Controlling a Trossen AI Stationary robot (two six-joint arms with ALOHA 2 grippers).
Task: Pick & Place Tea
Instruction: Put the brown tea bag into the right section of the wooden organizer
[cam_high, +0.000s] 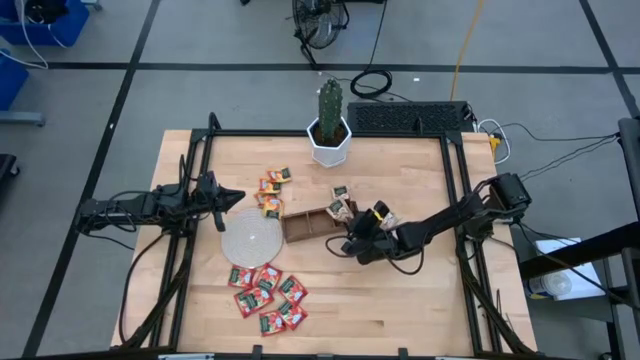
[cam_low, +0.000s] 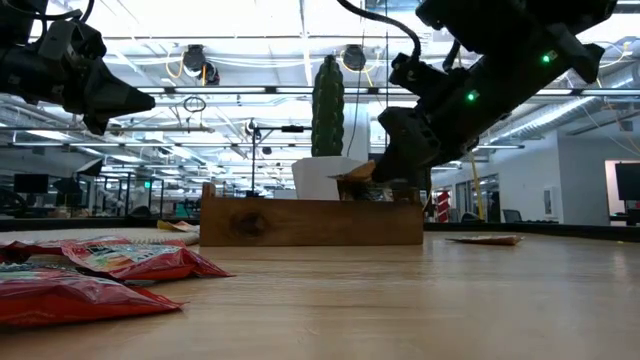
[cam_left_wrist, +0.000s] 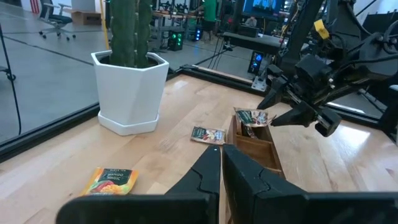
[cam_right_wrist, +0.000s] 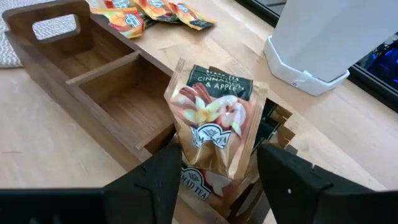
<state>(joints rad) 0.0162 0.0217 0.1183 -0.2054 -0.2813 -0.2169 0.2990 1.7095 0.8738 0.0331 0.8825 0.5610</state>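
Observation:
The brown three-compartment tray (cam_high: 300, 225) lies mid-table. A whitish tea sachet with dark print (cam_right_wrist: 214, 121) stands tilted in the tray's end compartment, resting on other sachets there and sticking out above the rim (cam_left_wrist: 252, 117). My right gripper (cam_right_wrist: 217, 180) is open, slanting down from the table's right, with one finger on either side of that sachet's lower part. My left gripper (cam_left_wrist: 221, 168) is shut and hovers at the table's left (cam_high: 225, 197), holding nothing. Orange-yellow sachets (cam_high: 272, 190) and red sachets (cam_high: 268, 295) lie flat on the table.
A round pale grey disc (cam_high: 250, 235) lies left of the tray. A cactus in a white pot (cam_high: 330, 130) stands at the far edge. One whitish sachet (cam_high: 340, 190) lies on the table beyond the tray. The tray's other two compartments (cam_right_wrist: 106, 81) show bare wood.

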